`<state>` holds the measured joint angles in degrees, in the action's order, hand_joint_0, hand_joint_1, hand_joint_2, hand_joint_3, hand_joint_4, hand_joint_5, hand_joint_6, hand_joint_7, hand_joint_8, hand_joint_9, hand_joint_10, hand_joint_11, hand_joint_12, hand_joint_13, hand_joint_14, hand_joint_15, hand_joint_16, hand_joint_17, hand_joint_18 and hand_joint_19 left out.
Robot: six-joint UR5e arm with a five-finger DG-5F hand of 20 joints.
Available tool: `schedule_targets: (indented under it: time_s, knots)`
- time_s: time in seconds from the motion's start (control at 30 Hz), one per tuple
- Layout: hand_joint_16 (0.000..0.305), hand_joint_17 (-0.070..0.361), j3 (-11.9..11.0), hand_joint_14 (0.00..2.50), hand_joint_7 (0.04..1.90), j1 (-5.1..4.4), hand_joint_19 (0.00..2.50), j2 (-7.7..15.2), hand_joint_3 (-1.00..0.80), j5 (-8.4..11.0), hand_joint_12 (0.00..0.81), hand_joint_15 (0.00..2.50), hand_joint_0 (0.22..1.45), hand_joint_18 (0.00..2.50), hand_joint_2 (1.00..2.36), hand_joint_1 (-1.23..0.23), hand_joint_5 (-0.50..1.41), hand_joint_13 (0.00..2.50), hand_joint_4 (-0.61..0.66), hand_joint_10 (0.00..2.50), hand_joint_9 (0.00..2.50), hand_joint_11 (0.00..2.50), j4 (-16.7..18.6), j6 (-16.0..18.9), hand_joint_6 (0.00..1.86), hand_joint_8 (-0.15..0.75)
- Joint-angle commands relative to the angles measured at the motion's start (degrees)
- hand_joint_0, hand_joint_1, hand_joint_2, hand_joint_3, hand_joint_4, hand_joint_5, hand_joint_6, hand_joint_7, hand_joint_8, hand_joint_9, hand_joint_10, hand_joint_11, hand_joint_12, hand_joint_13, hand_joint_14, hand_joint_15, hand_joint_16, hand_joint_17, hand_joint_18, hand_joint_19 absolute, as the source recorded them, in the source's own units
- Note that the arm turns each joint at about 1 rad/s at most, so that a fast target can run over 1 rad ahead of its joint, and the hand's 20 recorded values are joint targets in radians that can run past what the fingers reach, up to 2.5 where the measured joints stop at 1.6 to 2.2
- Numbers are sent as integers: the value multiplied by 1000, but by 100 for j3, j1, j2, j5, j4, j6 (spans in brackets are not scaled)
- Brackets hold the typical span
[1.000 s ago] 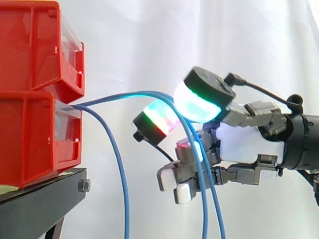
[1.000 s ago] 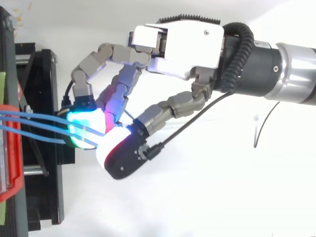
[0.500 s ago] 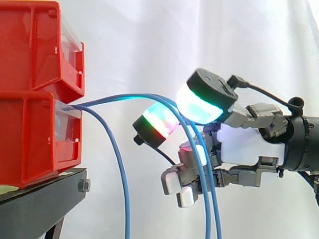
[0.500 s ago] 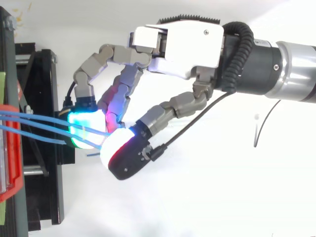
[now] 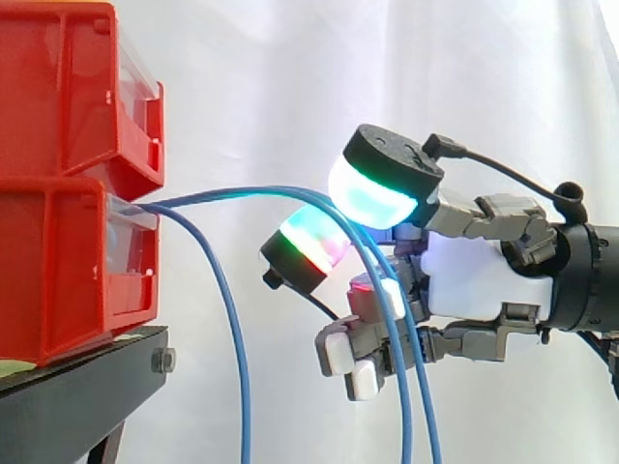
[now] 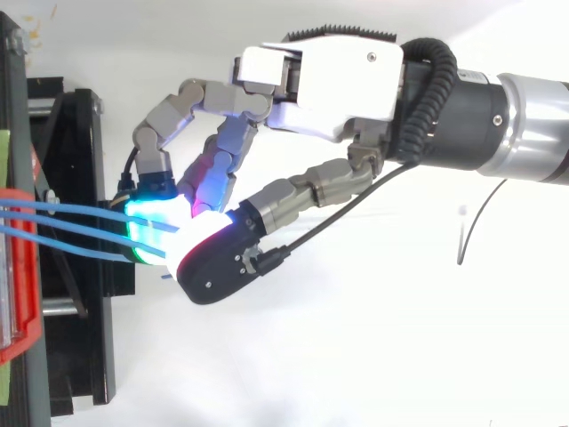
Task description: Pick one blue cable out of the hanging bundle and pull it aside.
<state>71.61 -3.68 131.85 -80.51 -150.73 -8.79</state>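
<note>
In the side view, three blue cables leave the front of the lower red bin [image 5: 68,271], which sits on a black stand [image 5: 77,387]. A single blue cable [image 5: 230,319] droops straight down just beside the bin. A pair of blue cables [image 5: 242,193] arcs away from the bin and drops through the hand [image 5: 484,280], which is well out from the bin front. The hand's fingers are curled. Its glowing pads [image 5: 372,198] close from above and below on the pair at the top of its arc, so the hand grips cable rather than hanging open.

In the top view, the bin's red rim [image 6: 20,267] lies at the frame's left edge and the hand [image 6: 320,84] reaches toward it. The pads [image 6: 151,227] meet just off the stand [image 6: 76,133], and the pair [image 6: 71,211] runs from the bin into the pinch. The pads hide the cables there, so it may be one strand or both that is clamped.

By my reading, the step in hand is the grasp itself, with the pull aside not yet made. The next move calls for a firm pinch on one strand only. It then needs a sideways draw away from the bin, slow enough that the cable does not slip out or drag its neighbour along.
</note>
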Motion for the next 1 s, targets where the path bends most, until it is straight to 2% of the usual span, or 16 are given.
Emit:
schedule_targets:
  time_s: [0.0,0.1,0.27,0.43,0.47,0.5,0.53,0.6,0.7,0.9,0.97]
  knots:
    - [46,104,2,22,944,-1,650,-1,-352,0,361,610,678,890,1013,-907,-148,996,-26,20,1240,739,0,0,913,313]
    - [44,100,-7,22,987,-1,627,-1,-494,0,355,610,756,921,1001,-963,-148,1015,-84,21,1248,743,0,0,913,308]
    - [43,96,2,22,997,-1,622,-1,-500,-9,347,614,798,951,1000,-992,-149,1046,-131,18,1287,775,0,0,939,294]
    - [43,98,2,21,864,8,649,-1,-500,-9,350,651,714,974,1000,-1024,-138,1085,-85,20,1317,778,0,0,944,295]
    - [44,98,2,21,841,8,660,-1,-500,-18,348,662,687,971,1000,-1027,-133,1086,-67,20,1321,781,0,9,938,291]
    - [45,101,2,23,850,16,687,-1,-500,-26,359,679,598,976,1000,-1017,-130,1094,-52,21,1327,784,0,0,934,295]
    - [45,102,2,22,850,25,687,-1,-500,-35,360,674,587,978,1000,-1009,-130,1097,-51,18,1331,779,0,9,934,295]
    - [51,115,2,20,846,34,679,-1,-500,-44,381,679,499,999,1000,-880,-124,1112,-38,19,1350,778,0,9,929,313]
    - [57,127,2,21,861,52,701,-1,-500,-79,401,683,471,999,1000,-572,-120,1119,-15,19,1380,766,0,9,918,339]
    - [56,126,2,20,903,60,743,-1,-500,-123,401,707,494,968,1000,-320,-118,1114,0,20,1390,765,-9,0,903,344]
    - [55,123,2,23,917,60,748,-19,-500,-123,395,707,517,950,1000,-314,-120,1103,2,21,1384,760,-9,-17,901,344]
